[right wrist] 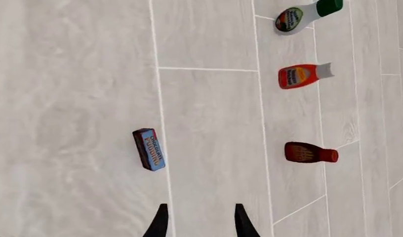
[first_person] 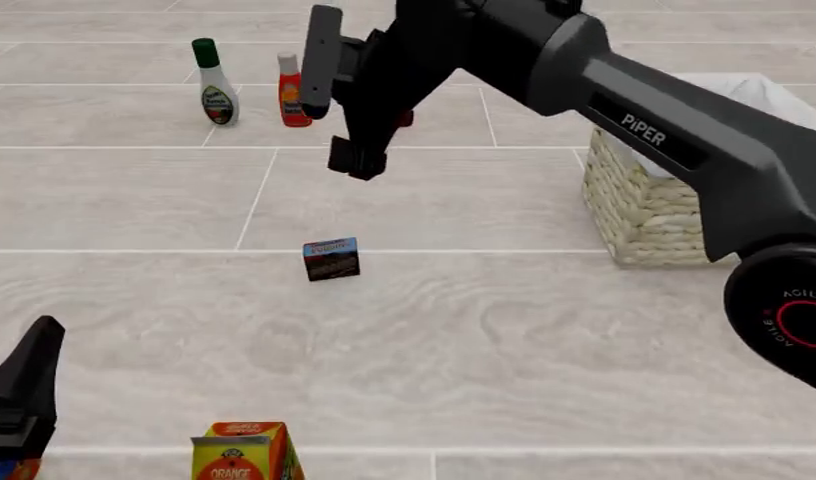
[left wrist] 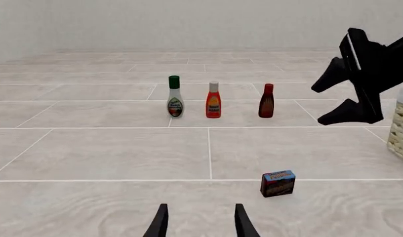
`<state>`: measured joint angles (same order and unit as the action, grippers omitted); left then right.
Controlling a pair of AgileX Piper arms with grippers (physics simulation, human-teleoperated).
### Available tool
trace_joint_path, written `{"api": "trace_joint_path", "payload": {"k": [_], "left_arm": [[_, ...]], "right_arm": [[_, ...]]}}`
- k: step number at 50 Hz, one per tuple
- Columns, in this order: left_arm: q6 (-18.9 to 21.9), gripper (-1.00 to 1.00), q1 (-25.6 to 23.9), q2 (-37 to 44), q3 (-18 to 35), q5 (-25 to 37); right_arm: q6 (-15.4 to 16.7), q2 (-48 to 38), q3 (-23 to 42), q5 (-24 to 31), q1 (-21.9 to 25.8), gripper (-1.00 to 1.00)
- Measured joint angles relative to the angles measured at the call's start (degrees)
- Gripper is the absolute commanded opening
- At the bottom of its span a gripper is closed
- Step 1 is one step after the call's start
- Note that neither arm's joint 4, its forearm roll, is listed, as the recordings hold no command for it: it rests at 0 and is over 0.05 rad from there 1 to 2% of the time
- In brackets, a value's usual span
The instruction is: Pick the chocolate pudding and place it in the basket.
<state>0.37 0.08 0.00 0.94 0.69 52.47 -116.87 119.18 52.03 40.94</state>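
The chocolate pudding (first_person: pixel 331 260) is a small dark brown carton with a light blue top, standing alone on the tiled surface; it also shows in both wrist views (left wrist: pixel 278 183) (right wrist: pixel 149 149). My right gripper (first_person: pixel 339 110) hangs open in the air above and beyond the pudding, with nothing between its fingers (right wrist: pixel 200 224). It also crosses the left wrist view (left wrist: pixel 327 101). The wicker basket (first_person: pixel 648 200) with a white liner stands to the right, partly hidden by the right arm. My left gripper (left wrist: pixel 200 224) is open and empty, low at the near left, well short of the pudding.
At the back stand three bottles in a row: a white one with a green cap (first_person: pixel 216 85), an orange one (first_person: pixel 293 95) and a dark red one (left wrist: pixel 266 101), the last mostly hidden behind my right gripper in the front view. An orange juice carton (first_person: pixel 241 455) sits at the near edge.
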Motion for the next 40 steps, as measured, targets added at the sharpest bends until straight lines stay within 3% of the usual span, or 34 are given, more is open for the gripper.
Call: {"api": "trace_joint_path", "payload": {"k": [40], "left_arm": [[0.0, 1.00, 0.0, 0.0, 0.0, 0.0]], "right_arm": [[0.7, -7.8, 2.0, -0.4, 1.0, 1.00]]}}
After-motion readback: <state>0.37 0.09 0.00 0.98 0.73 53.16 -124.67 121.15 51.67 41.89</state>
